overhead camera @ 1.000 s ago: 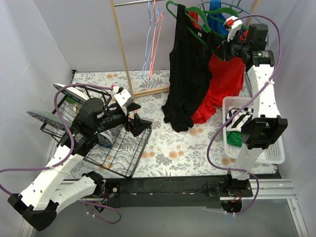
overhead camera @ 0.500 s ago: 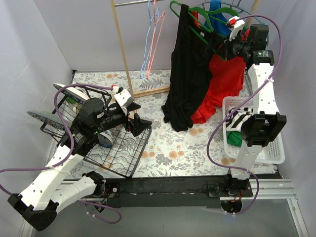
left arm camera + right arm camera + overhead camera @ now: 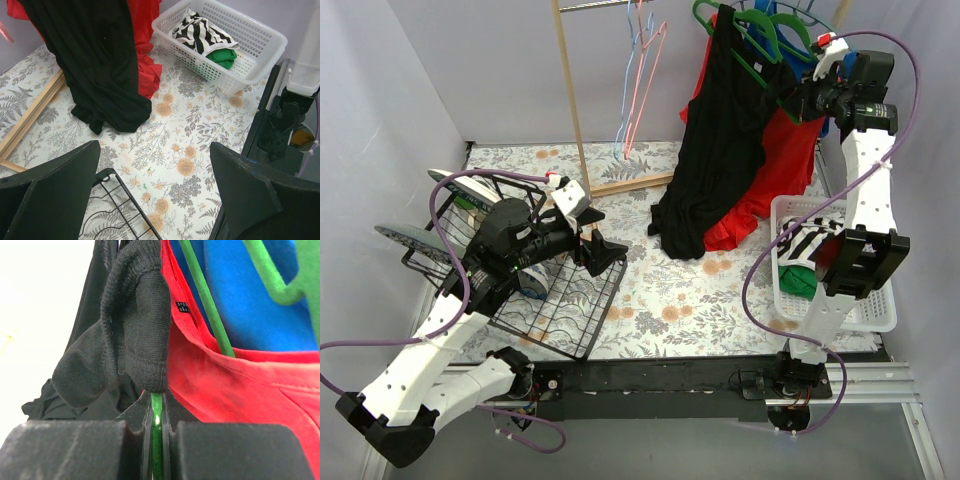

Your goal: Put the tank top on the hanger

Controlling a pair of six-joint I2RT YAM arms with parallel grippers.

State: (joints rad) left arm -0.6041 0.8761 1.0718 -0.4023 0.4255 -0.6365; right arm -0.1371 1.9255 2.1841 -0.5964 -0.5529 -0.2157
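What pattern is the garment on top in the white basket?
Black-and-white stripes; the striped garment shows best in the left wrist view.

in the right wrist view the right fingers (image 3: pixel 65 450) are blurred dark blocks cut off by the lower edge. the hanger (image 3: pixel 157 415) shows only as a green sliver between them, and just above it is hidden behind the tank top (image 3: pixel 130 330). from above, the wooden rack (image 3: pixel 570 90) and the tank top's shoulder run off the upper edge.
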